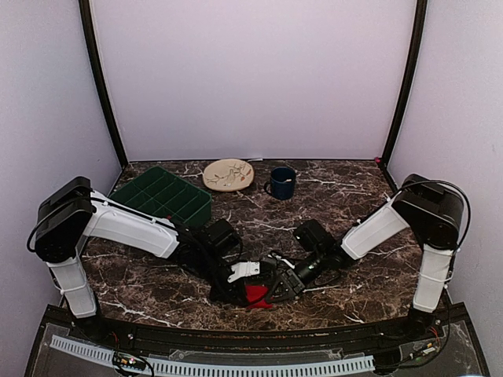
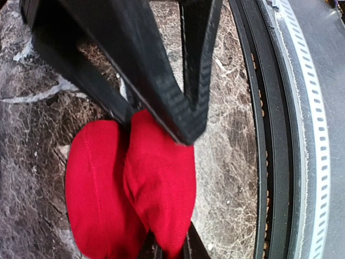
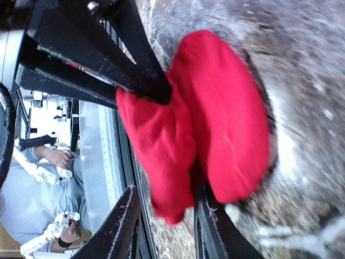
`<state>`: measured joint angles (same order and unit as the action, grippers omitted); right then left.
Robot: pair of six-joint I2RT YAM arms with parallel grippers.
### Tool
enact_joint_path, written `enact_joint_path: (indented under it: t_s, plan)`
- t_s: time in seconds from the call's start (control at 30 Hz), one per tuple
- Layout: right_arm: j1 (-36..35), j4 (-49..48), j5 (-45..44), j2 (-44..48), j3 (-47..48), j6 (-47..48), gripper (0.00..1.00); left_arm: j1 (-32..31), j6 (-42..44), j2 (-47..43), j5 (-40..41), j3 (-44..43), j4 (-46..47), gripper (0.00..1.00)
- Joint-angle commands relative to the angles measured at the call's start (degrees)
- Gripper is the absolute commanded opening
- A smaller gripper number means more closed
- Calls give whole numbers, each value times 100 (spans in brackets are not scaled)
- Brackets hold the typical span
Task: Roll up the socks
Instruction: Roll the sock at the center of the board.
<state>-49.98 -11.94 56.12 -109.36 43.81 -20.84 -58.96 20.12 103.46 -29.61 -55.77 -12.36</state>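
The socks (image 1: 256,295) are a bright red bundle on the marble table, close to its front edge, between my two grippers. In the left wrist view the socks (image 2: 108,183) show as two rounded lobes. My left gripper (image 2: 171,251) is shut on the lower tip of the right lobe. The right gripper's black fingers (image 2: 161,81) reach in from the top of that view and touch the bundle. In the right wrist view the socks (image 3: 226,124) fill the middle. My right gripper (image 3: 167,208) is open, with one red lobe hanging loosely between its fingers.
A green compartment tray (image 1: 161,196) stands at the back left. A beige plate (image 1: 228,174) and a dark blue mug (image 1: 281,182) sit behind the arms. The black front rail (image 1: 236,334) runs right beside the socks. A person (image 3: 32,205) is beyond the table edge.
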Motion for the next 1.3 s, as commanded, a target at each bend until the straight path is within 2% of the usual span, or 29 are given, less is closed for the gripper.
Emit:
enact_joint_path:
  t_s: [0.0, 0.33, 0.67, 1.0, 1.27]
  plan:
    - [190, -306, -373, 156, -277, -256, 33, 107, -141, 183, -222, -31, -552, 8]
    - [217, 3, -1102, 611, -375, 142, 33, 503, -279, 533, -878, -336, -1064, 8]
    - [118, 165, -2369, 1420, -690, 584, 33, 772, -443, 773, -1688, -416, -1275, 8]
    - [-974, 533, -4128, 2184, -679, 1401, 33, 988, -479, 1019, -2181, -574, -1491, 8]
    - [-1678, 725, -4831, 2223, -532, 1845, 35, 1070, -559, 1155, -2446, -639, -1595, 8]
